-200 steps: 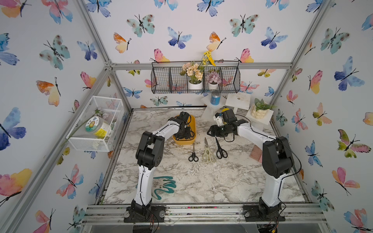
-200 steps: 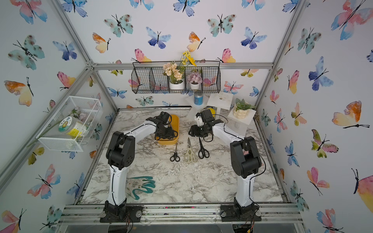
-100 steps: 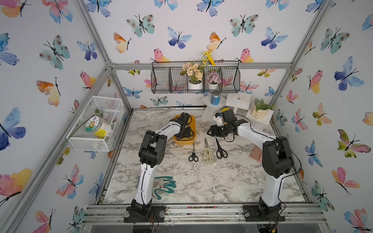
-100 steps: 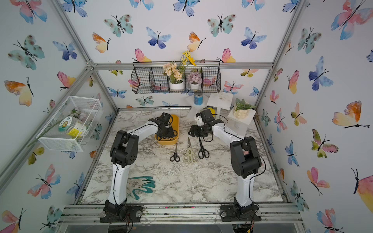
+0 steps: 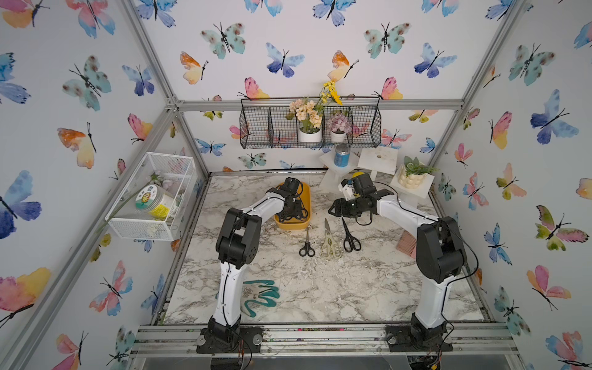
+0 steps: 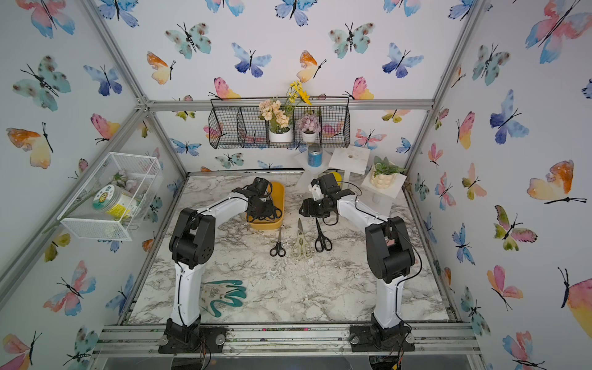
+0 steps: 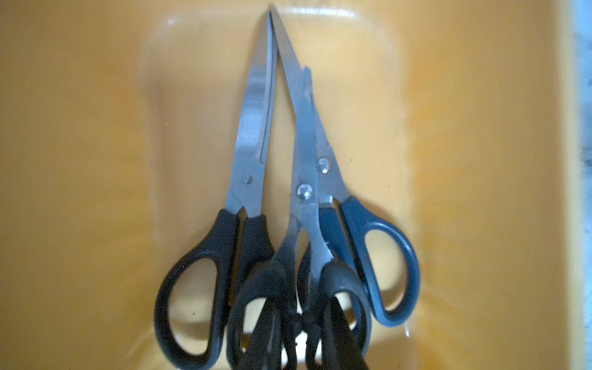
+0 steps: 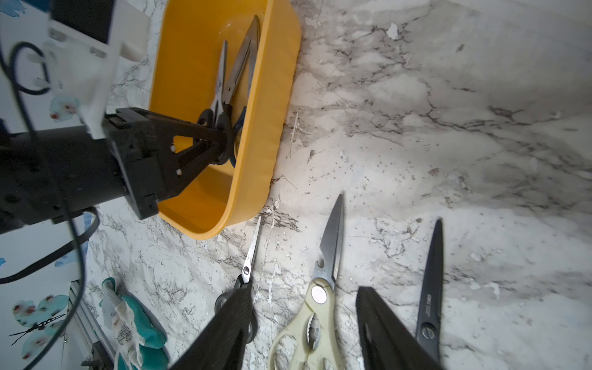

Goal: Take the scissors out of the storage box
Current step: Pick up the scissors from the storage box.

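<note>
Done: three pairs are laid in a row on the counter [image 5: 320, 288], toward its middle and just off the near end of the storage box [image 5: 290, 226], blades pointing to the far edge. They are the small black-handled pair [image 5: 307, 246], the cream-handled shears [image 5: 330, 245] and the all-black pair [image 5: 350, 238].
Remaining: three pairs are seen inside the storage box, which sits close to the far edge. They are the long black-handled pair [image 7: 246, 144], the middle pair [image 7: 304, 192] lying on top, and the blue-handled pair [image 7: 378, 243] partly under it.
Left tool [image 8: 221, 137]: it is lowered into the box and pinched on the handles of the middle pair, which is not yet raised off the others.
Right tool [image 8: 302, 290]: it is held above the row with its jaws apart, and nothing is held.
Progress: the task is judged about half done, with three pairs out and three in.
Step in hand: the fourth pair is judged to be gripped for lifting, and two more would follow.
</note>
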You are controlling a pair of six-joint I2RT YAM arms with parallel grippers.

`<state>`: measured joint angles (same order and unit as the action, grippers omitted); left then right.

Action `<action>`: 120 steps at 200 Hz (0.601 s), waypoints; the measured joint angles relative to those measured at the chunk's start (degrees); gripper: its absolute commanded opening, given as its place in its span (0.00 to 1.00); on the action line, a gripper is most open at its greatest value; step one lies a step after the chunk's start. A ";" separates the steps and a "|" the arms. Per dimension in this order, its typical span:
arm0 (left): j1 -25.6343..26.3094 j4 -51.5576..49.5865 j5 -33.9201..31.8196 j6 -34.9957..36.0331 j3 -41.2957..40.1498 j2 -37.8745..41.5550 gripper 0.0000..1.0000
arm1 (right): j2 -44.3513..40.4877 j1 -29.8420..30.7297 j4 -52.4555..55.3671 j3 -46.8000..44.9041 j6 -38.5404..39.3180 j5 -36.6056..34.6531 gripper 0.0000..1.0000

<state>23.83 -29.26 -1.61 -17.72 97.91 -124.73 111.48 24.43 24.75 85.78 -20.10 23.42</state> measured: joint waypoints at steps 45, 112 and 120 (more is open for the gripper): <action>0.00 0.76 0.02 -0.55 -0.39 7.82 0.07 | 0.00 0.00 -0.09 -0.02 0.00 0.20 0.58; 0.96 1.77 0.00 -2.27 -17.49 22.82 0.08 | 0.00 0.02 -0.11 -0.02 0.02 0.44 0.58; 1.38 1.90 0.00 -2.47 -19.74 25.05 0.08 | 0.00 0.02 -0.13 -0.02 0.04 0.48 0.58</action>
<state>25.21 -27.35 -1.61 -20.18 78.17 -99.68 111.48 24.45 24.62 85.76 -20.05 23.90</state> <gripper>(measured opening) 0.187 0.581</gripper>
